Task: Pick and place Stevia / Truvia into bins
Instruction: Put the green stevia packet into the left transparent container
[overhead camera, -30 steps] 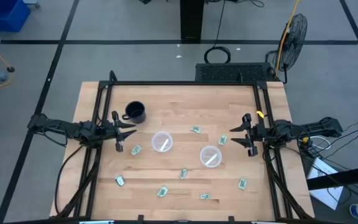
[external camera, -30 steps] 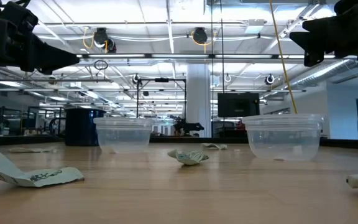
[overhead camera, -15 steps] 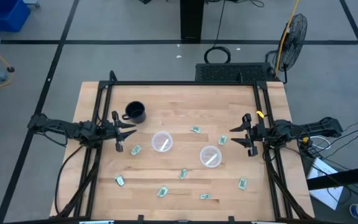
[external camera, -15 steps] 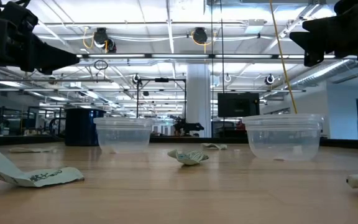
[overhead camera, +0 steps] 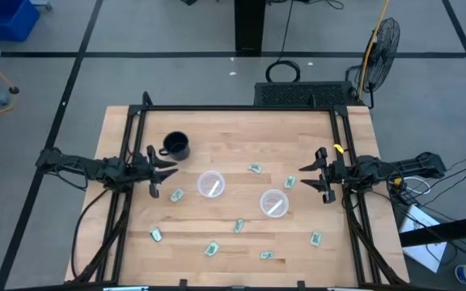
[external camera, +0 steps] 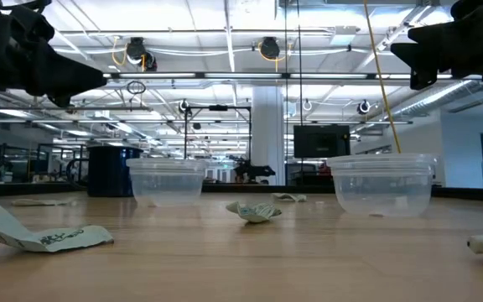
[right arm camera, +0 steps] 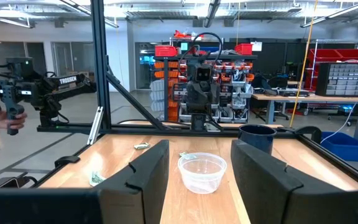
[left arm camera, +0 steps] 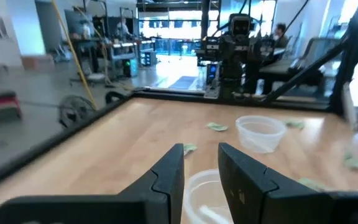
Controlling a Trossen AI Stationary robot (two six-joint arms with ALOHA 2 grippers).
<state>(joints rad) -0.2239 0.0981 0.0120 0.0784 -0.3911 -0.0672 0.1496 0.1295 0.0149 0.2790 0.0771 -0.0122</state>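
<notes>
Several small pale green and white Stevia packets lie flat on the wooden table, among them one [overhead camera: 176,195] near my left gripper, one [overhead camera: 290,183] near my right gripper and one [overhead camera: 239,225] toward the near edge. Two clear plastic cups stand upright mid-table, the left cup [overhead camera: 210,184] and the right cup [overhead camera: 274,203]. My left gripper [overhead camera: 164,168] hovers open at the table's left side, pointing at the left cup [left arm camera: 204,193]. My right gripper [overhead camera: 307,176] hovers open at the right side, facing the left cup.
A black mug [overhead camera: 176,145] stands near the far left, just beyond my left gripper. A black frame [overhead camera: 241,108] borders the table's far, left and right sides. More packets [overhead camera: 211,250] [overhead camera: 315,238] lie along the near part. A person's hand [right arm camera: 11,118] shows beyond the table.
</notes>
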